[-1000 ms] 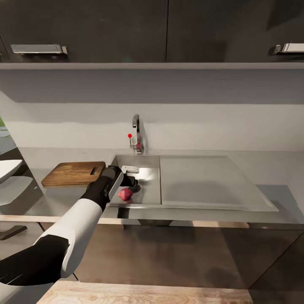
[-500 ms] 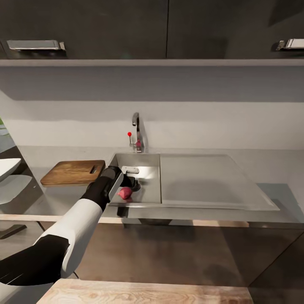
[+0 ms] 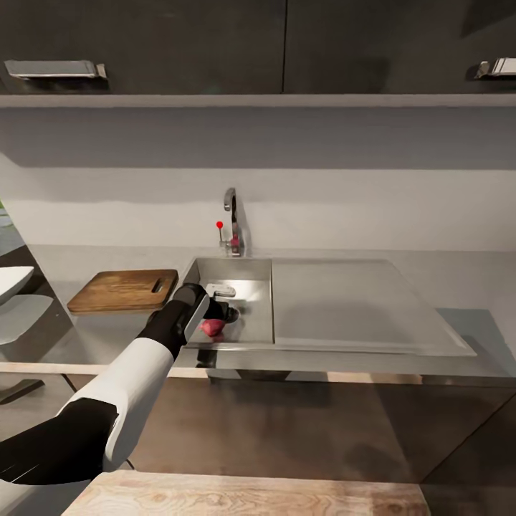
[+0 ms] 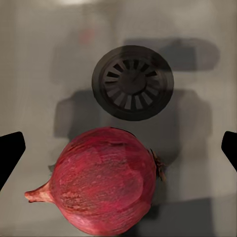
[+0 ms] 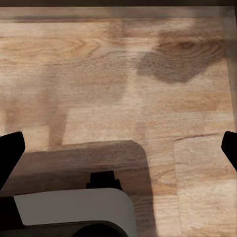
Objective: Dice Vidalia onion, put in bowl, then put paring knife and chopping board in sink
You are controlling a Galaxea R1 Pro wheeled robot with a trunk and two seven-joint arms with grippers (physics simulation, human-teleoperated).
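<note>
- Pinkish-red onion (image 4: pixel 103 180) is lying on the steel floor of the sink (image 3: pixel 261 269), near the basin's front edge and just beside the round drain (image 4: pixel 132 82).
- Left gripper (image 4: pixel 118 153) is hanging over the basin with its jaws spread wide; the onion is sitting between the two dark fingertips (image 4: pixel 11 153), touching neither, with its stem tip pointing toward one of them.
- From the head camera, the left gripper (image 3: pixel 223 313) is reaching down past the sink's front left corner, partly covering the onion (image 3: pixel 211 327).
- Brown chopping board (image 3: pixel 123 289) is lying on the countertop (image 3: pixel 459 287) just beside the sink's left edge, hole end toward the basin.
- Faucet (image 3: pixel 233 222) and red-knobbed lever (image 3: pixel 220 228) are standing at the basin's back edge; the flat drainboard (image 3: pixel 351 301) is stretching to the right.
- Right gripper (image 5: pixel 118 148) is opened wide over a pale wooden surface (image 5: pixel 118 74), holding nothing.
</note>
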